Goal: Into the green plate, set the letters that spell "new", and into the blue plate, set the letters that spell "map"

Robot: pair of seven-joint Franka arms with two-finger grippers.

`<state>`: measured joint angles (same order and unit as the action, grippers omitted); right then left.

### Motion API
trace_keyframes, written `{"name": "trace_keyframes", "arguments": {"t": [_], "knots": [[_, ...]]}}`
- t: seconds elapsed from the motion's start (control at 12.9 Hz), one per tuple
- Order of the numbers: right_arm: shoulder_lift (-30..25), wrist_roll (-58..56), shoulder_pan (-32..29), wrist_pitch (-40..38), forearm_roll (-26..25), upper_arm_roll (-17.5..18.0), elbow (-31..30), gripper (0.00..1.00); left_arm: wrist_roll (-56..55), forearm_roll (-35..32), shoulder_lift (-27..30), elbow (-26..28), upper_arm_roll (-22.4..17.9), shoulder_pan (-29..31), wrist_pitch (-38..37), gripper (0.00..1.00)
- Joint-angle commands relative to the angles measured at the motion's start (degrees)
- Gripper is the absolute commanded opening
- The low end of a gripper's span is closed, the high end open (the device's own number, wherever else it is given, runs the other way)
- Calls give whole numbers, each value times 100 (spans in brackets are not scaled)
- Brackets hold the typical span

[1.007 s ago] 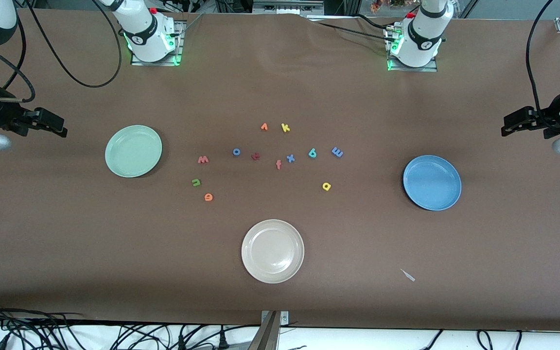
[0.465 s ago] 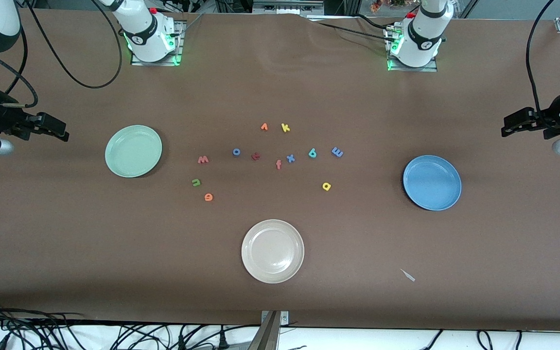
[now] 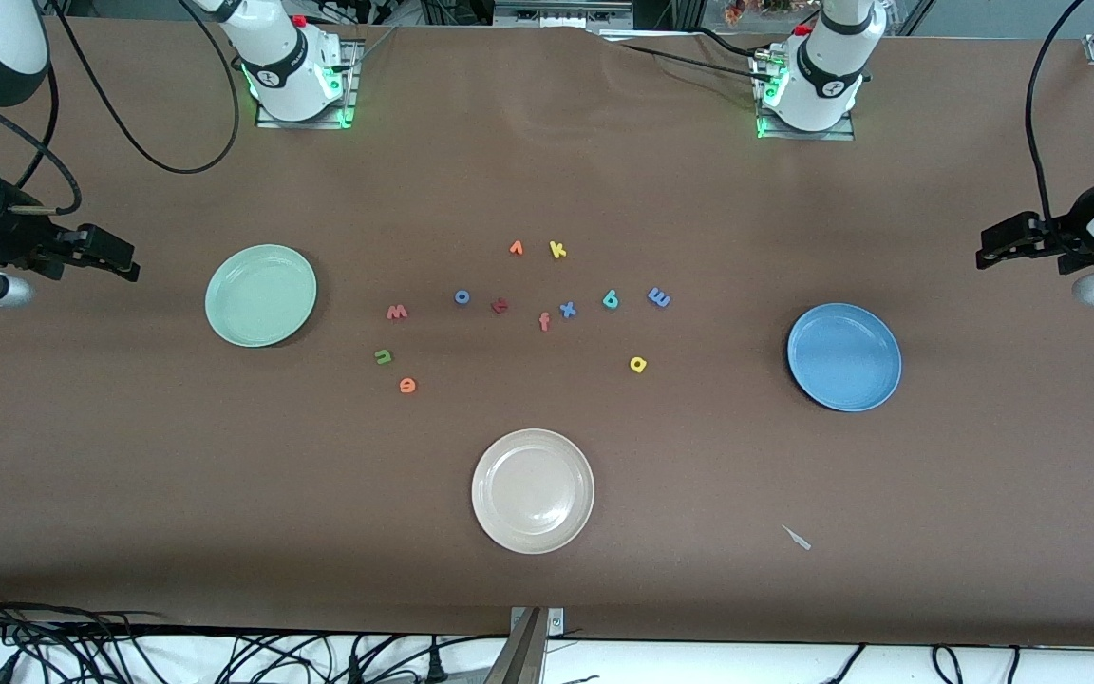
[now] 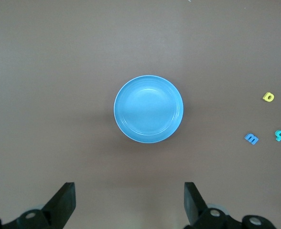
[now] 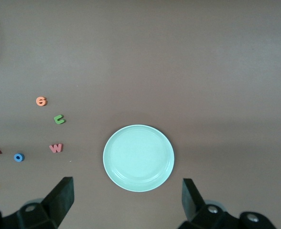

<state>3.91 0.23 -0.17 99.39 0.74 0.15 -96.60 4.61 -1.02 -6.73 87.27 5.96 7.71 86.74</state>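
The green plate (image 3: 260, 294) (image 5: 138, 158) lies toward the right arm's end, and the blue plate (image 3: 844, 356) (image 4: 148, 109) toward the left arm's end. Between them lie the salmon w (image 3: 397, 312) (image 5: 56, 148), green n (image 3: 383, 356) (image 5: 59, 119) and orange e (image 3: 406, 385) (image 5: 41, 101). Closer to the blue plate are the blue m (image 3: 659, 297) (image 4: 251, 139), teal p (image 3: 611, 299) (image 4: 279, 135) and yellow a (image 3: 638, 364) (image 4: 269, 97). My right gripper (image 3: 124, 258) (image 5: 127, 188) hangs open beside the green plate. My left gripper (image 3: 989, 247) (image 4: 129, 191) hangs open beside the blue plate. Both are empty.
A cream-white plate (image 3: 533, 490) sits nearer the front camera. Among the letters lie a blue o (image 3: 462, 296), a dark red letter (image 3: 499, 305), an orange f (image 3: 544, 322), a blue x (image 3: 567, 309), an orange letter (image 3: 516, 248) and a yellow k (image 3: 557, 250).
My right gripper has crept a little toward the green plate. The left gripper has barely shifted. The letters and plates lie as before.
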Motion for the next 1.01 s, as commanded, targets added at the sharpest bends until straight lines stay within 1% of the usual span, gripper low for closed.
{"name": "trace_keyframes", "arguments": {"t": [0.0,0.93], "knots": [[31,39,104,27,-82,2,80,100,119,32,23,27,-16,-15,18,100],[40,65,105,19,-47,-6,-52,100,84,32,-91,-16,-16,-33,27,100]]}}
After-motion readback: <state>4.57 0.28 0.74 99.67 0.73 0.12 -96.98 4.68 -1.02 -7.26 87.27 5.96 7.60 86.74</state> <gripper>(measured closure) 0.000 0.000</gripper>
